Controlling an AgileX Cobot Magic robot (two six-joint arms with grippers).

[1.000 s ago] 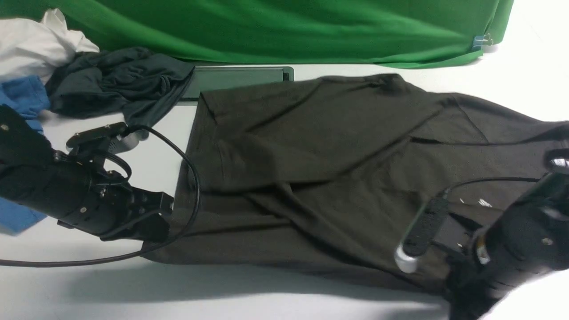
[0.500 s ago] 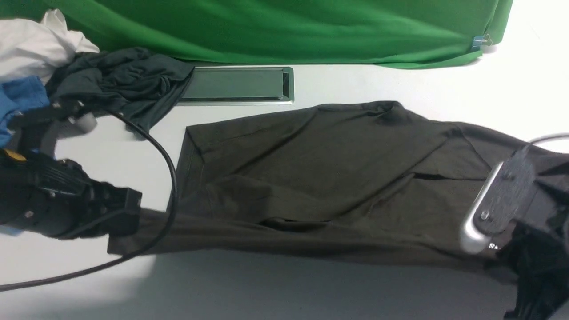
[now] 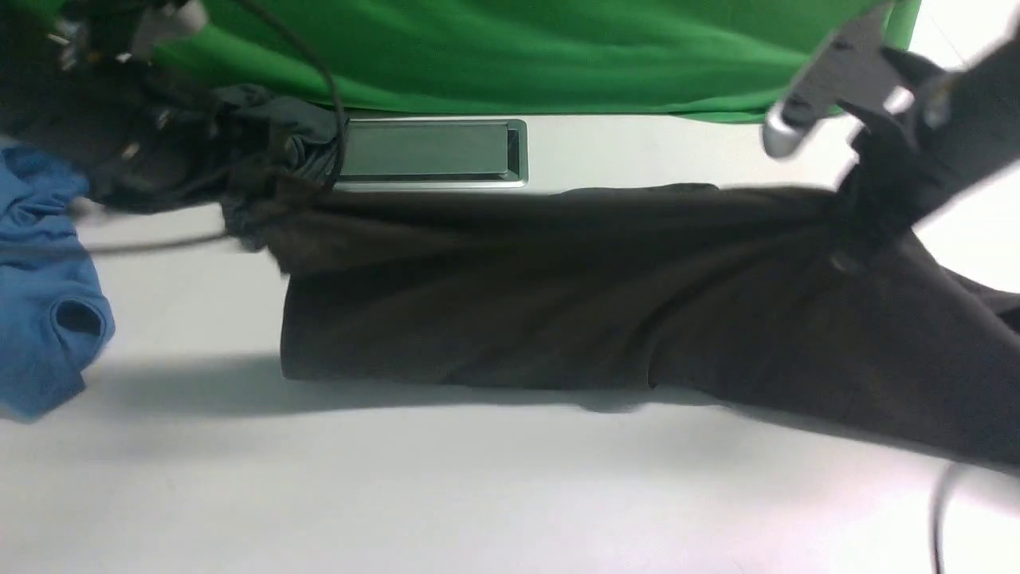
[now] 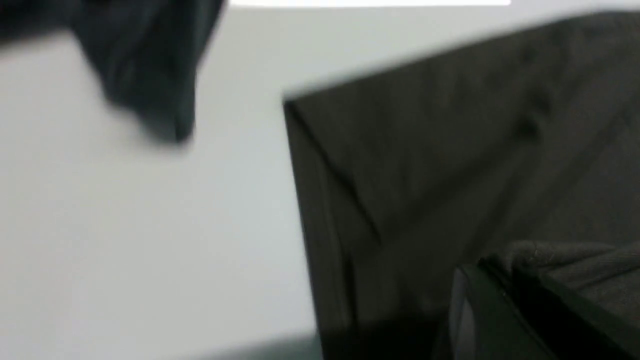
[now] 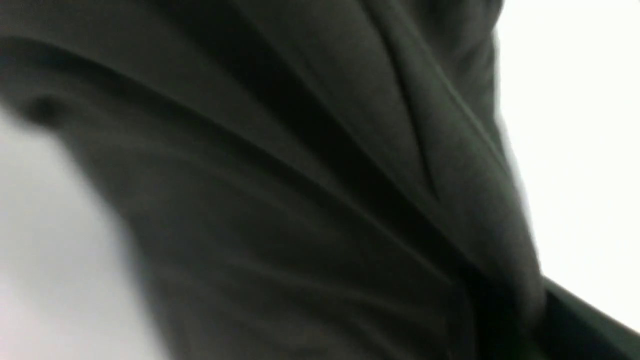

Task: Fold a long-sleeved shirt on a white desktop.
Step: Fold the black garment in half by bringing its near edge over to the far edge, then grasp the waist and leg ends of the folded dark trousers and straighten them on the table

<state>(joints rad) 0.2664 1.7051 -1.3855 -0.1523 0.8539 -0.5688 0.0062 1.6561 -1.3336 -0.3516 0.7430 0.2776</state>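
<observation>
"While the shirt (image 3: 510,311) hangs stretched between both arms, what worries you most?"

"The grip. The left pincer (image 4: 510,285) is clamped on one corner of the raised edge and the right pincer (image 3: 865,199) is clamped on the other end, each on a thin pinch of knit. If the arms pull apart any harder, I'd expect a corner to slide out and that side to drop in a heap."

"Where does the cloth sit?"

"Its top edge is up in the air on the near side of the hatch (image 3: 430,151). The lower fold rests on the tabletop (image 3: 478,494), and the right part trails down towards the picture's edge."

"Anything nearby to snag?"

"Yes. The left corner is held up in front of the grey garment (image 3: 295,131), clear of it. The blue shirt (image 3: 48,311) lies near, and a cable (image 3: 340,119) loops past that corner. A sweep to that side could drag a garment along or hook the cable."

"And the fold itself?"

"If one arm leads when they lay it down, the edge lands askew. The trailing right part, a sleeve I think, could bunch underneath and leave a lump."
</observation>
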